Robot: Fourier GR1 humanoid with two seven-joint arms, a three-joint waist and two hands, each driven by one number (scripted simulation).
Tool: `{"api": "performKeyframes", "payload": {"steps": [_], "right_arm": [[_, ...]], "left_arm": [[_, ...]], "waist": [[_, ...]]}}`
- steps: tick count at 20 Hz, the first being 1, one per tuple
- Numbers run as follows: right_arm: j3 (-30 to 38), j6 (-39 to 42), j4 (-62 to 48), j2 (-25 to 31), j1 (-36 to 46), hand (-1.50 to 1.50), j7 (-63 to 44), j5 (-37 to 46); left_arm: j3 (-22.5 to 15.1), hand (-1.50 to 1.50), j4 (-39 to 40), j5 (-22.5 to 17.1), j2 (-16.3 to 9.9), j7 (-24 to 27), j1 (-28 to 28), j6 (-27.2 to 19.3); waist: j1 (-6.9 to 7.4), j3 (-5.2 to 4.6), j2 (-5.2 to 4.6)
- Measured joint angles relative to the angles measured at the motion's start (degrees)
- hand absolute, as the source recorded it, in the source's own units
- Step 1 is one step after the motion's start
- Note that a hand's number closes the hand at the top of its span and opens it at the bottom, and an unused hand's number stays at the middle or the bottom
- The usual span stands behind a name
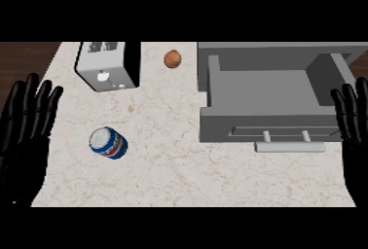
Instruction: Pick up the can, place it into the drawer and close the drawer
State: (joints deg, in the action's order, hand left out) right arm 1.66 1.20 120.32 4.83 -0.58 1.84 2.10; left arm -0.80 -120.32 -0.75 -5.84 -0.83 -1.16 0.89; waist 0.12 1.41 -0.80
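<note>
The can (108, 143) stands upright on the counter (179, 165), left of the open drawer (266, 92) & well apart from both hands. Left hand (25, 121) & right hand (352, 116) rest at the edges, fingers straight, holding nothing. Toaster (108, 65) & egg (173, 59) sit further back

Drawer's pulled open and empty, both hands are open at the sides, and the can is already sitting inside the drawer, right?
Not quite. The head view shows the can on the counter, left of the drawer, not in it. The rest holds: drawer open and empty, left hand and right hand open at the sides.
</note>
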Motion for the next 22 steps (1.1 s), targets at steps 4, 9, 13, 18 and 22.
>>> {"api": "performKeyframes", "payload": {"steps": [4, 9, 13, 18, 22], "right_arm": [[-1.29, 0.45, 0.13, -0.69, -0.32, -1.5, -0.7, -0.61], [0.31, -1.87, -1.47, -1.82, -2.51, -1.5, -5.74, -1.09], [3.11, -3.03, -1.0, -1.49, -5.32, -1.5, -9.84, -2.18], [6.27, -1.29, 1.8, -0.6, -10.65, -1.5, -10.31, -5.33], [9.95, 1.33, 3.42, 0.65, -14.13, -1.5, -10.14, -9.28]], "left_arm": [[0.45, -1.5, 1.86, -8.94, -3.68, 0.38, -2.03, 8.79], [-0.41, -1.5, 6.36, -19.01, -11.55, -1.8, 0.13, 22.56], [5.01, -1.5, 12.12, -28.21, -20.25, -3.69, 0.63, 32.39], [11.47, -1.5, 20.53, -36.89, -27.95, -4.09, -0.62, 42.49], [15.17, -1.5, 24.95, -42.56, -32.41, -5.5, -1.43, 47.66]], "waist": [[-0.4, -0.96, 0.44], [-0.98, -1.43, 0.31], [-0.86, -1.46, 0.53], [-0.73, -1.43, 0.75], [-0.59, -1.42, 0.84]]}}
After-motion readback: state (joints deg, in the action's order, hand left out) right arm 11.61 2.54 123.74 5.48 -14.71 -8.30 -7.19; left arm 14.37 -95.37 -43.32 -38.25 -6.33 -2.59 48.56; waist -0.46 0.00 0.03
